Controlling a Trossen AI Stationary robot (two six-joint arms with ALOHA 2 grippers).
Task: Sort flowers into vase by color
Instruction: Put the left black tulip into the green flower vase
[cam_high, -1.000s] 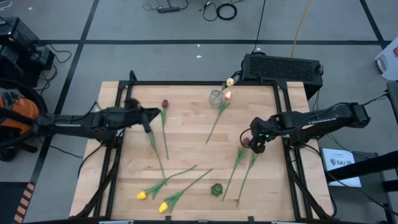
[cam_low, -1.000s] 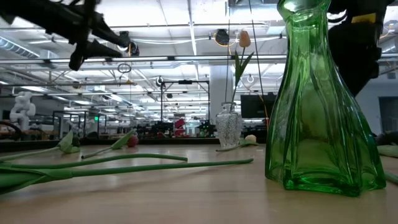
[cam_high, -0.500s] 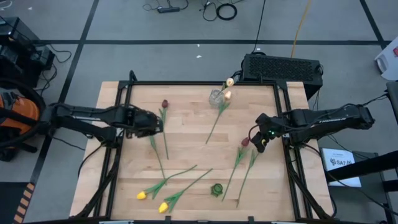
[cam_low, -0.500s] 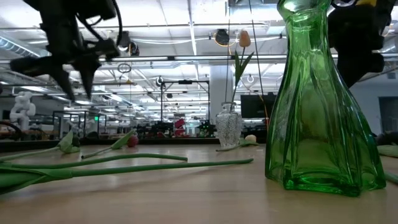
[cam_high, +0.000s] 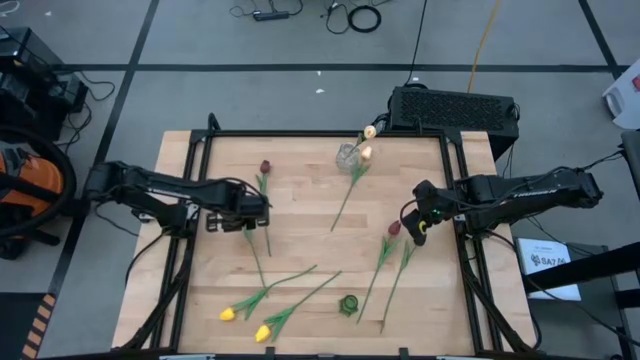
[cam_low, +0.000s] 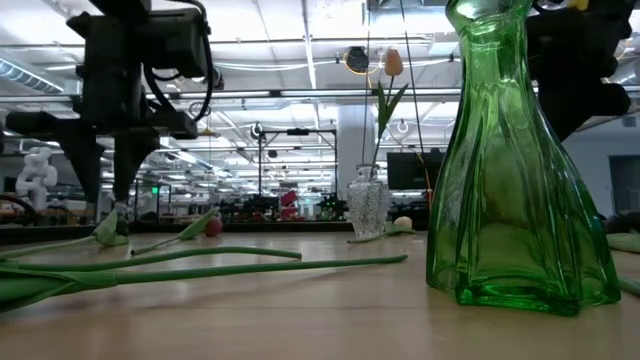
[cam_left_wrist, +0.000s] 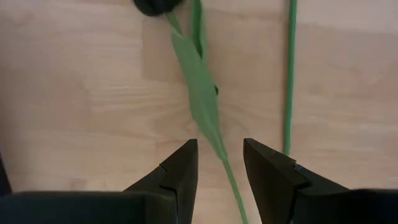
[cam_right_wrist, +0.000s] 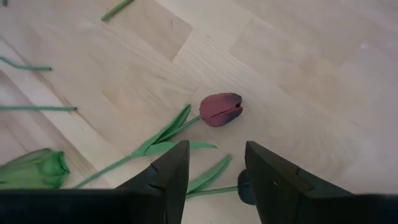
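Wood tabletop (cam_high: 300, 190), high view: holds eight flowers and two vases. Counts two yellow tulips (cam_high: 228, 314) at the near edge, two peach tulips (cam_high: 370, 131), one standing in the clear vase (cam_high: 347, 155) and one lying with its head against it, two dark red tulips (cam_high: 265, 167), and two more stems whose heads sit hidden under the arms. Places the green vase (cam_high: 348, 304) near the front, with no flower in it. Puts the left gripper (cam_high: 256, 212) over the stems left of centre and the right gripper (cam_high: 418, 228) just beside the second dark red head.

Low view: looks level past the green vase at stems lying flat, with the clear vase far behind. Shows only the left gripper's fingertips plainly.

Left wrist view: shows jaws apart, straddling a leaf (cam_left_wrist: 202, 99) and its thin stem, a near-black head (cam_left_wrist: 155, 5) beyond, and a second stem just beside the outer finger. Risks pinching the soft leaf rather than the stem on closing, so the flower slips or swings; also risks catching the neighbouring stem and dragging a second tulip along.

Right wrist view: shows jaws apart above a dark red tulip, gripping nothing. Hints at a dark head low between the fingers, too hidden to identify. Risks mistaking near-black for dark red when choosing a vase.
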